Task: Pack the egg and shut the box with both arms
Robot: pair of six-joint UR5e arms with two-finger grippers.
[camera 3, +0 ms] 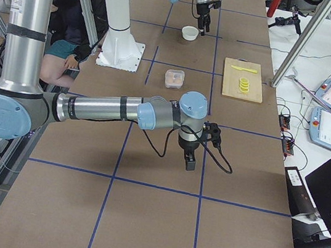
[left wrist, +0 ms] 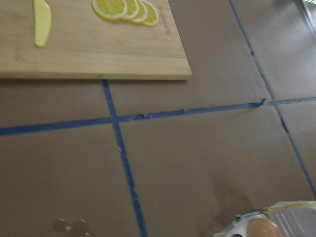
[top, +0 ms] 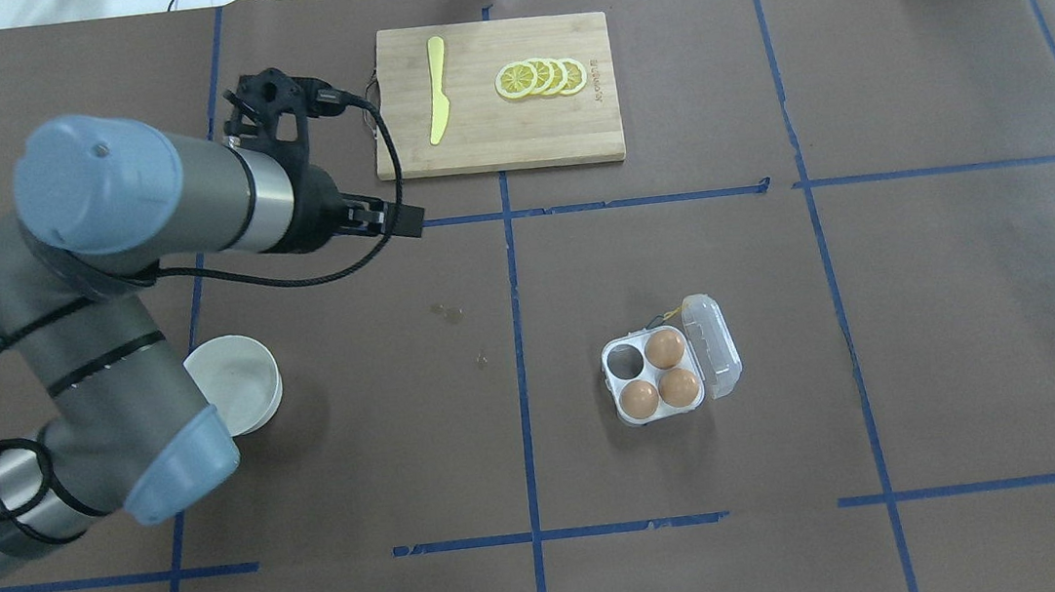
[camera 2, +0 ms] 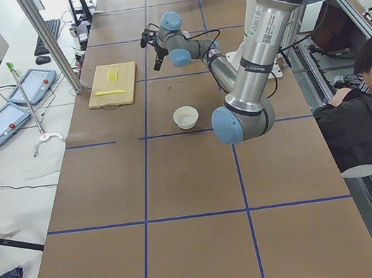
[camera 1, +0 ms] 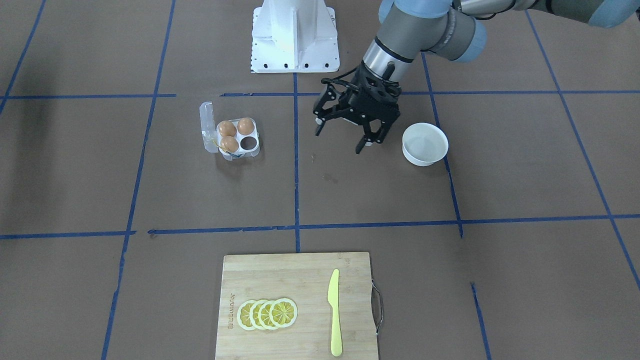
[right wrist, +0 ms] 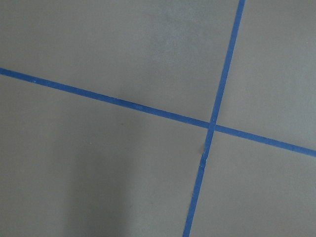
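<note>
The clear egg carton (camera 1: 235, 137) stands open on the table, its lid (camera 1: 206, 125) upright at one side. Three brown eggs (camera 1: 229, 144) fill three cells; the fourth cell (camera 1: 248, 143) is empty. The carton also shows in the overhead view (top: 663, 375) and at the bottom edge of the left wrist view (left wrist: 256, 228). My left gripper (camera 1: 340, 141) is open and empty, above the table between the carton and the white bowl. My right gripper (camera 3: 188, 163) shows only in the exterior right view, well above the table, far from the carton; I cannot tell whether it is open.
A round white bowl (camera 1: 425, 144) stands empty next to the left gripper. A bamboo cutting board (camera 1: 297, 305) holds lemon slices (camera 1: 267, 314) and a yellow knife (camera 1: 334, 312). The white pedestal (camera 1: 295, 37) stands at the robot's side of the table.
</note>
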